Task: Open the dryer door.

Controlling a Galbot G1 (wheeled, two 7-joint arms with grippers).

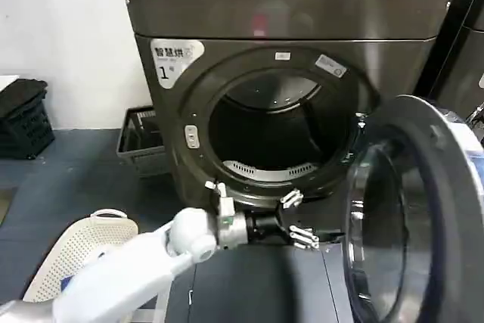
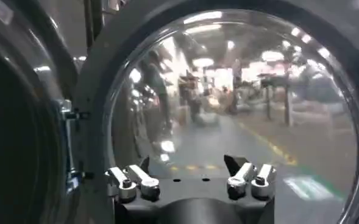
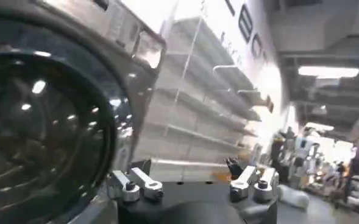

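From my head camera the dryer door point(image 1: 412, 209) is swung wide open, hanging off the right side of the grey-brown machine point(image 1: 287, 5) with the "1" sticker point(image 1: 172, 60), and the drum opening point(image 1: 276, 130) is fully exposed. My left pincer point(image 1: 296, 218) sits low in front of the opening, just below its rim and just beside the door's inner edge, fingers spread with nothing between them. On the left wrist camera I'm staring straight into the door's glass point(image 2: 228, 103), hinge point(image 2: 69, 146) off to one side. The right wrist camera has my right pincer point(image 3: 194, 182) spread too, empty, next to a round chrome-rimmed door point(image 3: 45, 122). A white basket point(image 1: 76, 251) sits on the floor by my left arm.
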